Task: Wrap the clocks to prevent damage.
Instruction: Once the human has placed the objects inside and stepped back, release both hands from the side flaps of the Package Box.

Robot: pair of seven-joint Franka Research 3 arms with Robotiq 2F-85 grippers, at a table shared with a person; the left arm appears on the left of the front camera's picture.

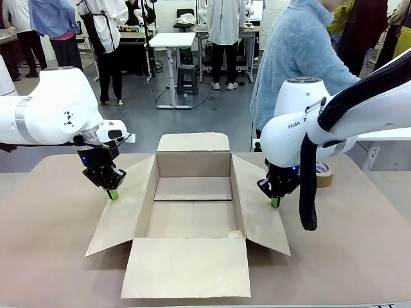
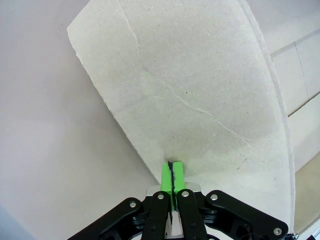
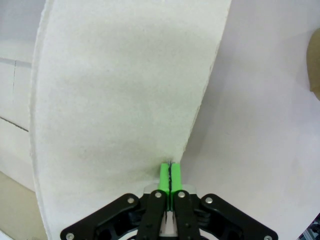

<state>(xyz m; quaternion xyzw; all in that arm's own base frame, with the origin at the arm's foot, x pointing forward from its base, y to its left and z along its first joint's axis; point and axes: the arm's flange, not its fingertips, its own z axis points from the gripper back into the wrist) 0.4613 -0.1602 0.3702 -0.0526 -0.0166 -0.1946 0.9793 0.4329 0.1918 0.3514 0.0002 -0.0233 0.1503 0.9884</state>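
Green-padded and black, the left gripper hangs from its white arm at picture left, jaws pressed together with nothing visibly between them. In the left wrist view its pad tips sit right at the outer edge of the box's left flap, which slopes down to the pale brown tabletop. Just to the right, the open brown cardboard box stands mid-table with four flaps splayed out; its floor shows plain cardboard. Where the clocks lie cannot be told. The right flap slopes outward. At its outer edge the right gripper points down, its green pads also squeezed together, tips at the flap's rim. A roll of brown tape lies just behind that arm. A person in a pale blue fleece stands at the far side.
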